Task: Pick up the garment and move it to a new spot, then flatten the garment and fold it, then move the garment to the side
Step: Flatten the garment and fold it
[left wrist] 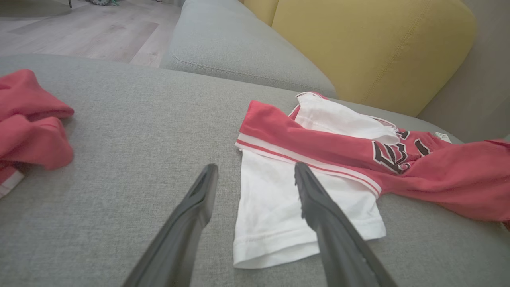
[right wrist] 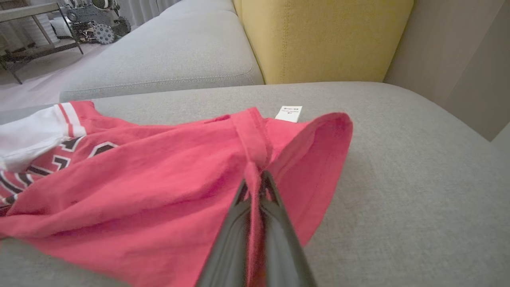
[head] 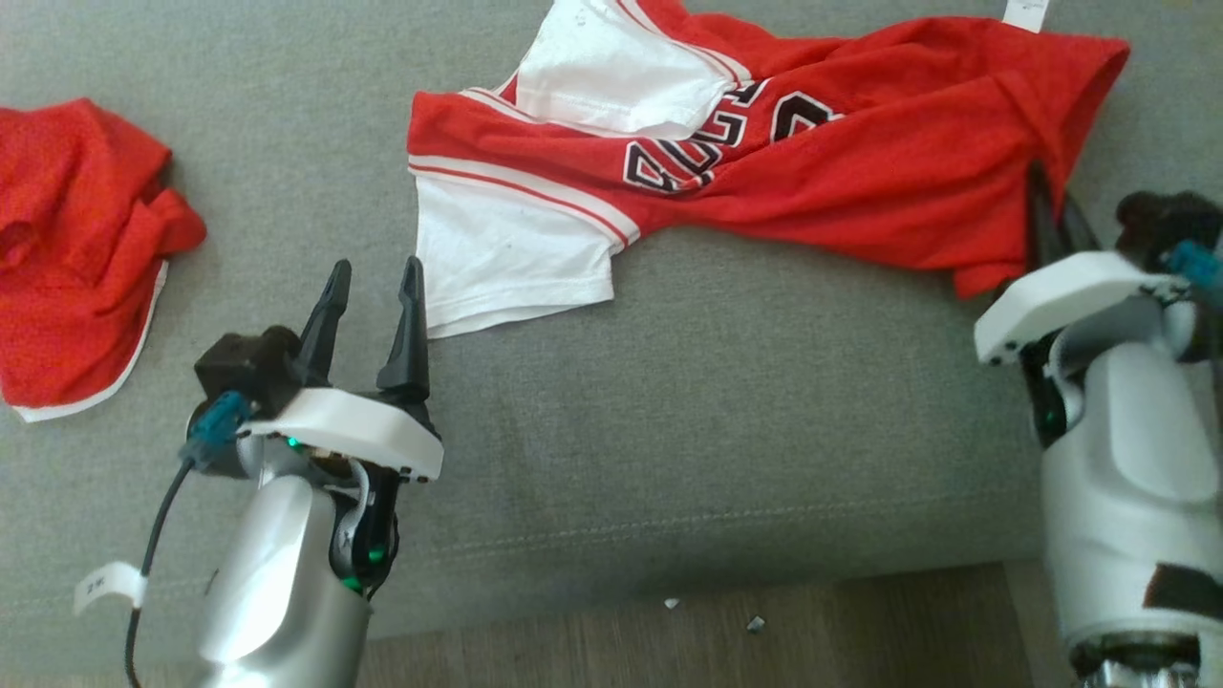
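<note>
On the grey sofa (head: 726, 401) the red and white shirt (head: 860, 182) lies rumpled from 12 to 2 o'clock in my head view. A second red garment (head: 67, 248) sits at 9. My right gripper (right wrist: 257, 183), at 3 o'clock, is clamped on a thin fold of the shirt's red edge, and I reckon a hard pull would slip it free. My left gripper (head: 375, 277), at 7, gapes empty beside the white sleeve (head: 497, 258). Closing here may catch only cushion.
</note>
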You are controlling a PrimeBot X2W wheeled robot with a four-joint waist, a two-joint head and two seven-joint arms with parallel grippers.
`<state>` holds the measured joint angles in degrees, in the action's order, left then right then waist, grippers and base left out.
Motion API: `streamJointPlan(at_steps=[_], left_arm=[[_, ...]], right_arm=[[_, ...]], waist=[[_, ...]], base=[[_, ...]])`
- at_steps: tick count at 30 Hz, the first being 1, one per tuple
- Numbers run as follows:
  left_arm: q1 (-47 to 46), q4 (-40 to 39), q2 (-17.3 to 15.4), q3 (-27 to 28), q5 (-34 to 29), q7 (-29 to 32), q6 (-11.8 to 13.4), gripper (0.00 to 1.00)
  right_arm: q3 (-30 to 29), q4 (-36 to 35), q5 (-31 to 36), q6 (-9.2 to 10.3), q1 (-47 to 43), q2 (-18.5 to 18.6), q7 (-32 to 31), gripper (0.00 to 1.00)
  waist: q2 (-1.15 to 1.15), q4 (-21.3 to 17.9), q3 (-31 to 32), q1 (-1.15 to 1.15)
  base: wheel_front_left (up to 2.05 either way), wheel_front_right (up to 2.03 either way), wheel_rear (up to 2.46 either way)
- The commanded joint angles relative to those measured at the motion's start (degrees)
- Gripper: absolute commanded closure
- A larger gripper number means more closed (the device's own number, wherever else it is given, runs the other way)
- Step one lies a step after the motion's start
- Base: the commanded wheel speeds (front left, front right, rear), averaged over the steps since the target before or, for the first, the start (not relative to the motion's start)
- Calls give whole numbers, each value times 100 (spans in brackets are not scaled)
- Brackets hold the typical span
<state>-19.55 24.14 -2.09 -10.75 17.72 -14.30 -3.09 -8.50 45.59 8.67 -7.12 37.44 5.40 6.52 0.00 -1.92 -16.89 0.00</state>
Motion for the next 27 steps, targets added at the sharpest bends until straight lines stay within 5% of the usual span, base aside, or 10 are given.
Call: streamJointPlan(at_steps=[1, 5, 6, 7, 8, 27], left_arm=[[-17, -147, -78, 186, -34, -70, -13, 0], [26, -140, -78, 199, -14, -70, -14, 0], [38, -141, -78, 202, -11, -70, -12, 0], [48, -144, -78, 206, -7, -70, -9, 0], [57, -147, -78, 211, -5, -70, -6, 0], [220, -227, -78, 324, -24, -70, -27, 0]], right_arm=[[209, -229, -101, -36, -118, -87, 46, 100], [332, -352, -349, -36, -432, -119, -112, 100], [330, -371, -428, -36, -513, -131, -184, 82], [332, -397, -481, -36, -592, -141, -249, 31], [324, -436, -518, -36, -659, -148, -286, 0], [340, -1830, -655, -36, -1741, -248, -391, 0]], waist=[[0, -32, 47, 0], [0, -77, 138, 0], [0, -86, 156, 0], [0, -96, 170, 0], [0, -107, 181, 0], [0, -273, 286, 0]], base=[[0, 0, 0], [0, 0, 0], [0, 0, 0], [0, 0, 0], [0, 0, 0], [0, 0, 0]])
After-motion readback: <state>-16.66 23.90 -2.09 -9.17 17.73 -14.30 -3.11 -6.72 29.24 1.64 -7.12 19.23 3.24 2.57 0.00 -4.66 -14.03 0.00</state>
